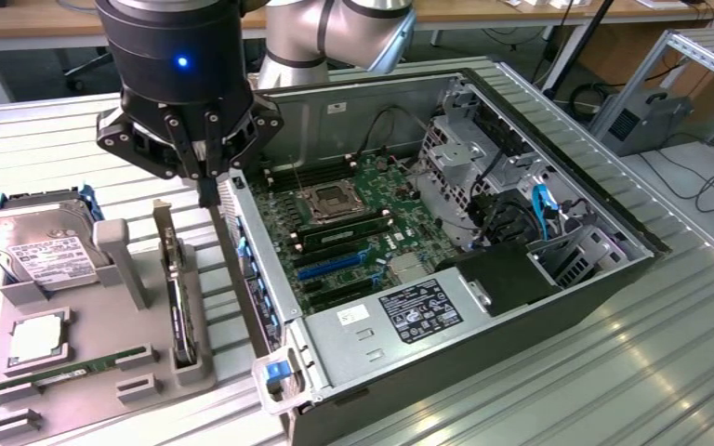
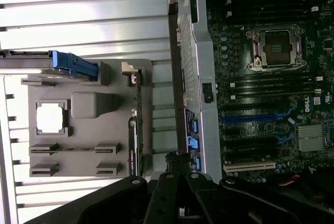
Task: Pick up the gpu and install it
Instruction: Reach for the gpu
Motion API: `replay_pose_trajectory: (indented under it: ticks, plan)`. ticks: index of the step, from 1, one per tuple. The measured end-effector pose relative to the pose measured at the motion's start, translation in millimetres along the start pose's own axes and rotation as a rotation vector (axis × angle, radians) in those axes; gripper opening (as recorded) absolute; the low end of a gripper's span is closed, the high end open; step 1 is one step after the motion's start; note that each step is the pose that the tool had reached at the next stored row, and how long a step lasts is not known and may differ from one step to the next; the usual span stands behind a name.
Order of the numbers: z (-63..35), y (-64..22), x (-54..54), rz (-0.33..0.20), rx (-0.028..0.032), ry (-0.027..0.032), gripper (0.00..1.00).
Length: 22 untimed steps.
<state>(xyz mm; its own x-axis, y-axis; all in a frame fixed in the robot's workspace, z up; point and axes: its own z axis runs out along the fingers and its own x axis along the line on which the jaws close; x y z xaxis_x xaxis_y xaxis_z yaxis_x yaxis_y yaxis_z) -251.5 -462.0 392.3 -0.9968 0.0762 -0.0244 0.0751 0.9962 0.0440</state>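
One gpu (image 1: 179, 302) stood on its long edge in a slot of the gray parts holder (image 1: 85, 325), seen as a thin dark strip with its silvery bracket at the end farther from the exterior camera. In the wrist view the gpu (image 2: 136, 125) ran along the holder (image 2: 83, 145) on the side nearest the open computer case (image 2: 188, 51). The gripper (image 1: 208, 193) hung above the narrow gap between the holder and the case (image 1: 332, 93), near the card's bracket end, its fingers pressed together and holding nothing; the wrist view showed the gripper (image 2: 174, 158) closed in the same way. Judged from its build, the card looked light and stiff but fragile, with exposed parts on its faces and a contact edge that should not be pinched. The upper edge near the middle seemed the safest hold, clamped across the thin board, since the metal bracket probably weighted one end. A hard drive (image 1: 34, 246) sat well apart in the holder.
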Motion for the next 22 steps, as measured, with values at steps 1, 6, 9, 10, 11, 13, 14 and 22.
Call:
replay_pose_trajectory:
  ticks: [1,6,9,10,11,13,14,22]
  plan:
    - [0.0,-0.4,0.0,0.000,0.0000,0.0000,0.11]
    - [-0.1,-2.2,-0.2,0.000,0.0000,-0.0001,0.11]
    - [-0.1,-3.3,-0.3,0.000,0.0000,-0.0001,0.11]
    - [-0.1,-3.8,-0.3,0.000,0.0000,-0.0001,0.11]
    - [-0.1,-4.2,-0.3,0.000,0.0000,-0.0001,0.11]
    - [-0.2,-5.1,-0.4,0.000,-0.0001,-0.0001,0.11]
    - [-0.1,-5.6,-0.4,0.000,-0.0001,-0.0001,0.11]
    - [-0.3,-9.5,-0.7,0.000,0.0000,0.0000,0.11]
